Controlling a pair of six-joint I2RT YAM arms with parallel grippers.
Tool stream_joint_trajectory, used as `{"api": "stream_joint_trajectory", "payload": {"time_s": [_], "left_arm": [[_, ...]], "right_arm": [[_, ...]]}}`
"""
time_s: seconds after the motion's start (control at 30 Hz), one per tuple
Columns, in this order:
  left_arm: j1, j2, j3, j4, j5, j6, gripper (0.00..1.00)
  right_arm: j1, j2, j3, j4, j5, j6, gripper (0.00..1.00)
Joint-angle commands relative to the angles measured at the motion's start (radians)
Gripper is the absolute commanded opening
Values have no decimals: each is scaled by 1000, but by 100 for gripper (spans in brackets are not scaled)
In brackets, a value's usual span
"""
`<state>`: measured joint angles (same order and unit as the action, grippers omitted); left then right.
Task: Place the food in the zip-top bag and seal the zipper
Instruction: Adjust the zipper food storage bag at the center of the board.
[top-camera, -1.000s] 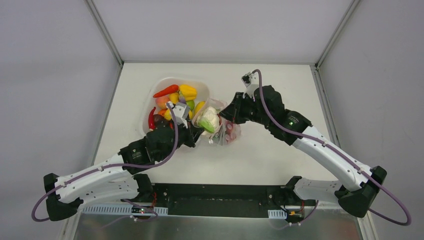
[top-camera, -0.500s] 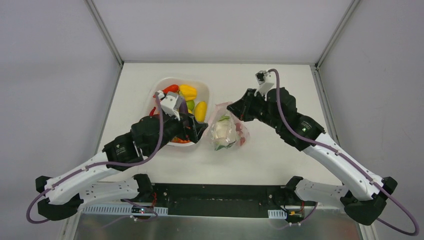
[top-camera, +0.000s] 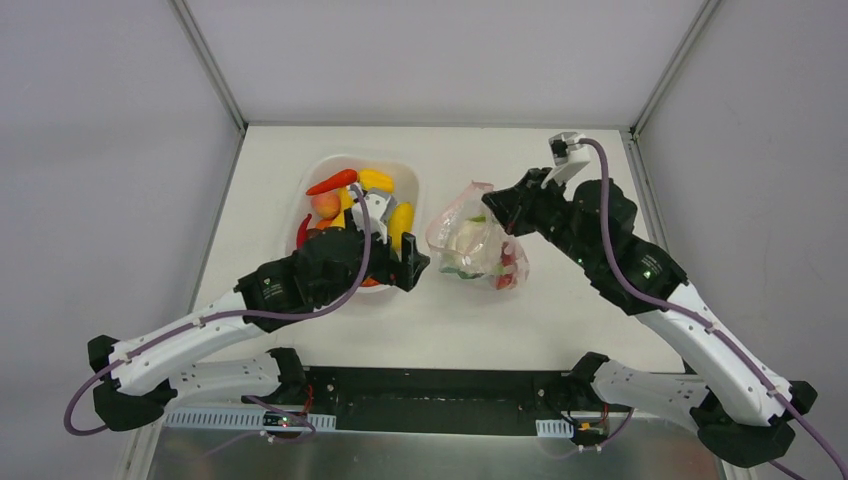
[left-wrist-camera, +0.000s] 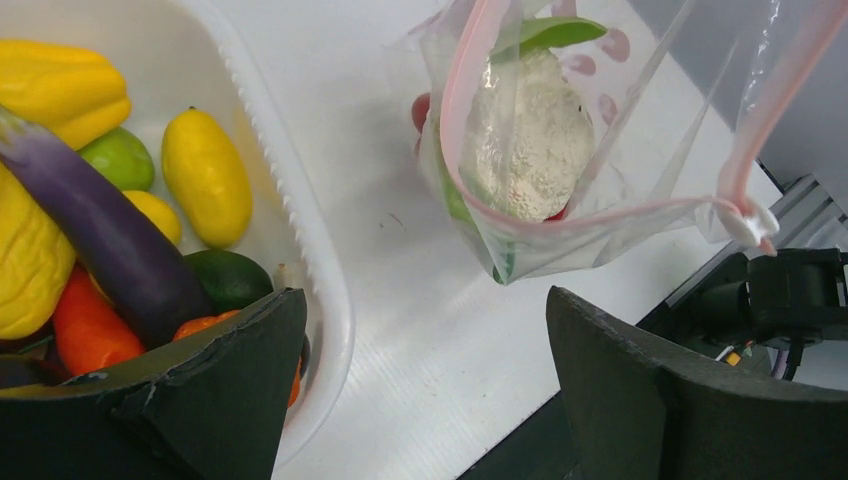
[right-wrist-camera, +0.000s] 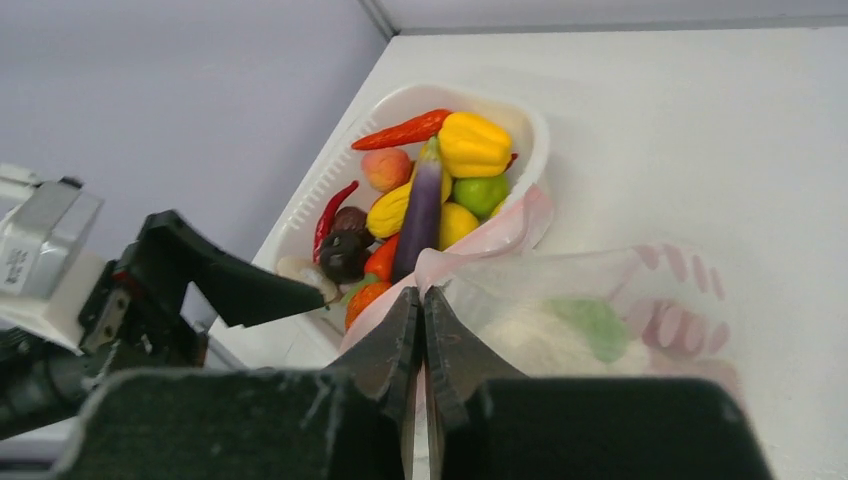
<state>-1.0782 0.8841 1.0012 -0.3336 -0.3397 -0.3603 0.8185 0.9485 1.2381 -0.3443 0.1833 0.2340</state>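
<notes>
The zip-top bag (top-camera: 478, 243) hangs right of centre, its mouth gaping. Inside lie a white cauliflower (left-wrist-camera: 525, 140), a green piece and something red. My right gripper (top-camera: 497, 204) is shut on the bag's pink mouth edge, its jaws (right-wrist-camera: 422, 296) pressed together on the plastic. The pink zipper (left-wrist-camera: 600, 214) loops round the open mouth. My left gripper (top-camera: 407, 262) stands open and empty over the tub's right edge, its fingers (left-wrist-camera: 230, 360) wide apart. The rest of the food (top-camera: 350, 195) is piled in the tub.
The white tub (top-camera: 412, 178) sits at the back left, holding a purple eggplant (left-wrist-camera: 100, 235), yellow lemons (left-wrist-camera: 205, 175), a red chili (right-wrist-camera: 405, 130) and a yellow pepper (right-wrist-camera: 472, 143). The table's black front rail (left-wrist-camera: 790, 290) lies below the bag.
My left gripper has opened and risen a little. My right gripper has carried the bag's edge up and to the right, and the bag has swung right with it.
</notes>
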Motion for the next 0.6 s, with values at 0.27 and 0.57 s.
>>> {"api": "stream_joint_trajectory", "payload": {"time_s": [0.27,0.57], "left_arm": [[80,66,-11,155,149,-112,82],[96,105,-38,67,279,-154,78]], "right_arm": [[-2,22,-142,35,-293,24,5],[-5,9,-132,40,-221,37,5]]}}
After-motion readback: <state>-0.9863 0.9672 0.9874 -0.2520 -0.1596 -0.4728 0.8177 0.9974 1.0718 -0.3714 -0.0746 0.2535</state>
